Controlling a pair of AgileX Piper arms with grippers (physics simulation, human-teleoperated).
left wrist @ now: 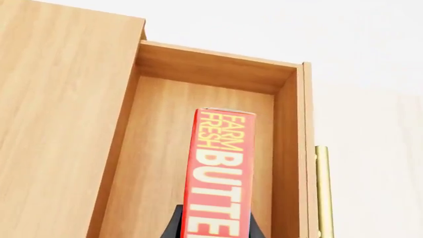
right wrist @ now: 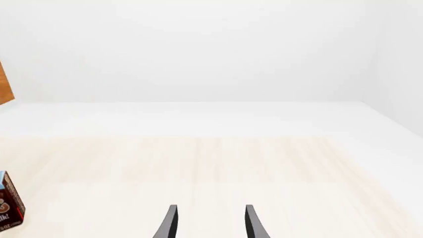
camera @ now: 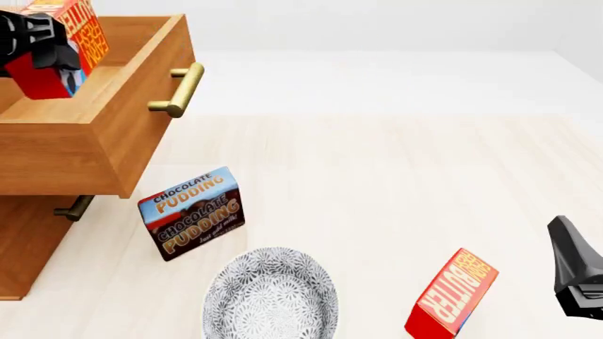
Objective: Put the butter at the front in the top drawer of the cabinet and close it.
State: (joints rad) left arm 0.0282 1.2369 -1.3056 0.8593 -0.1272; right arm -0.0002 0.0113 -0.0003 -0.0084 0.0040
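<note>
My left gripper (left wrist: pixel 217 225) is shut on a red butter carton (left wrist: pixel 221 168) with "FARM FRESH BUTTER" lettering. It holds the carton above the inside of the pulled-out top drawer (left wrist: pixel 218 67). In the front view the same carton (camera: pixel 83 32) hangs tilted in the left gripper (camera: pixel 38 42) at the far left. It is over the open drawer (camera: pixel 56 162) of the wooden cabinet (camera: pixel 24 247). A second, alike butter carton (camera: pixel 454 295) stands on the table at the front right. Beside it my right gripper (camera: pixel 577 272) is open and holds nothing, as the right wrist view (right wrist: pixel 208 220) also shows.
The drawer's brass handle (camera: pixel 179 88) juts toward the table's middle, with a lower handle (camera: pixel 73 207) beneath it. A chocolate pudding box (camera: pixel 193 212) stands in front of the cabinet. A patterned grey bowl (camera: pixel 271 296) sits at the front centre.
</note>
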